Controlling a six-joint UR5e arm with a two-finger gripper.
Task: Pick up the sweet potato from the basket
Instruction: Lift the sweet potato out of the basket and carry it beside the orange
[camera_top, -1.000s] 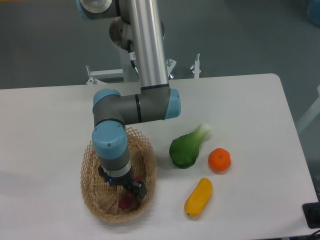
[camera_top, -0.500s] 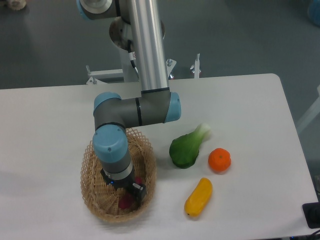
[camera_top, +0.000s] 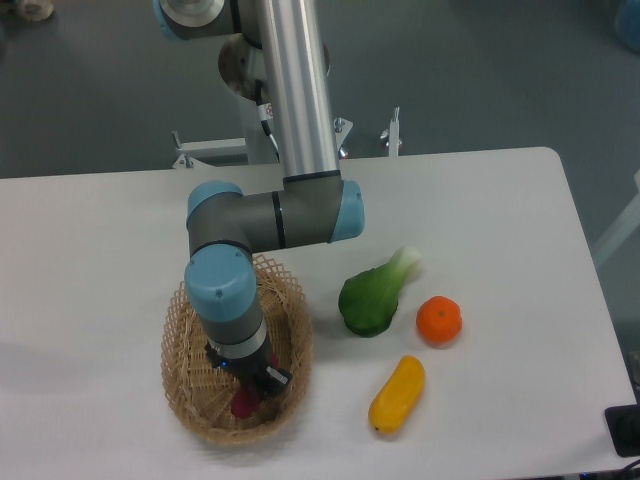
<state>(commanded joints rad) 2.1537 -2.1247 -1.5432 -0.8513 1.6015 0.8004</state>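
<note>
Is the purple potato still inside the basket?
Yes, inside. The sweet potato lies low in the basket, below its rim, with the pincer right on it.

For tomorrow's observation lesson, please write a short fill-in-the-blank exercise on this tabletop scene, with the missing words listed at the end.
1. The sweet potato lies inside the woven ____.
2. The gripper is lowered into the basket, right at the ____.
3. The round fruit beside the green vegetable is coloured ____.
4. The yellow vegetable lies on the ____, outside the basket.

Missing words: basket; sweet potato; orange; table
</note>
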